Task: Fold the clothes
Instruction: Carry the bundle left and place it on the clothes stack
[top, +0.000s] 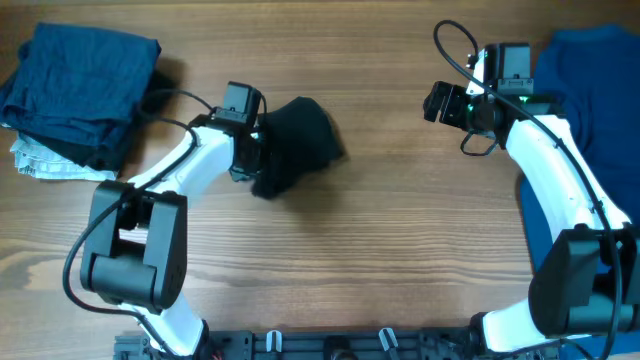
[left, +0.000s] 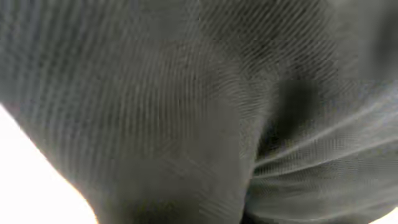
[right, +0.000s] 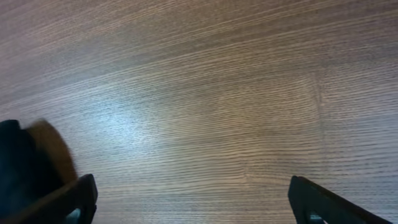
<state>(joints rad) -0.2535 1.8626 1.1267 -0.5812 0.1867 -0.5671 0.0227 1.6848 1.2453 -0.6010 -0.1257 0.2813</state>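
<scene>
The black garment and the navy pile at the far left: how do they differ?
The black garment is crumpled into a bunch; the navy pile is folded flat in layers. The black garment meets the left gripper; the navy pile lies apart from it. Both are dark fabric on the wooden table.

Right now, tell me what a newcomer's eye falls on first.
A crumpled black shirt lies centrally on the table, the left gripper at its left edge; its dark fabric fills the left wrist view. The right gripper hangs open over bare wood. A navy folded stack lies at the far left corner, a royal-blue shirt at the right edge.
</scene>
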